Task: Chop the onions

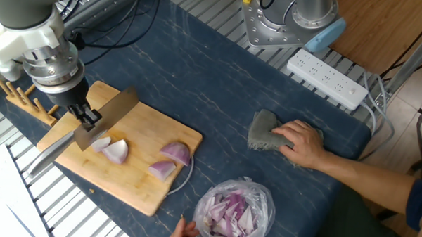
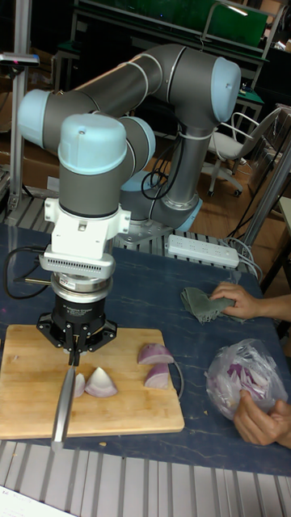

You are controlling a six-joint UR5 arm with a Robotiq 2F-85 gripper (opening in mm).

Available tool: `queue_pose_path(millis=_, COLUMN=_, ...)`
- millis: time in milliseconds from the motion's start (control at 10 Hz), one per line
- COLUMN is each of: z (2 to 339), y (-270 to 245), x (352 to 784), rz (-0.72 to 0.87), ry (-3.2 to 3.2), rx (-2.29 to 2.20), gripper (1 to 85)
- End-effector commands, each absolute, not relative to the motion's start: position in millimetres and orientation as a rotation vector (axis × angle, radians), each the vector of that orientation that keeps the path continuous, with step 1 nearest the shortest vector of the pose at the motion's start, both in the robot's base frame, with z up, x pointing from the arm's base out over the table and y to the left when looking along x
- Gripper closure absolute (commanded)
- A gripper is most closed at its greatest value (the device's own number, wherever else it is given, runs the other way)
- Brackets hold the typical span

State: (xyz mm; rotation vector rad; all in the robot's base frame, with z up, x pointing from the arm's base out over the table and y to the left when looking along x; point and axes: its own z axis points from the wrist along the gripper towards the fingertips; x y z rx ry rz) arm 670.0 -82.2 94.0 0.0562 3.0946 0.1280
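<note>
Gripper [image 1: 85,117] is clamping a knife [image 1: 91,128] over the board [image 1: 142,172]. Onions [image 1: 115,151] are lying beside the blade; two more at 3 o'clock. Blue table [image 1: 219,98] is carrying a cloth [image 1: 263,131] and bag [image 1: 234,207].

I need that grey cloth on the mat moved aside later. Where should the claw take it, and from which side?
Grip the raised, crumpled peak of the grey cloth at its end farthest from the person's hand, coming straight down from above. That bunched fold stands up off the blue mat, so the fingers could close around it; the other end is pinned under the hand. The claw currently holds the knife.
</note>
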Motion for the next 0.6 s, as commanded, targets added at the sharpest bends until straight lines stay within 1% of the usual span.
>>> queue_pose_path(millis=0, z=98.2, y=-74.5, x=674.6, rz=0.149, ry=3.093, rx=0.106, gripper=84.0)
queue_pose_path(millis=500, z=92.9, y=-74.4, x=679.8, rz=0.167, ry=3.081, rx=0.159, gripper=84.0)
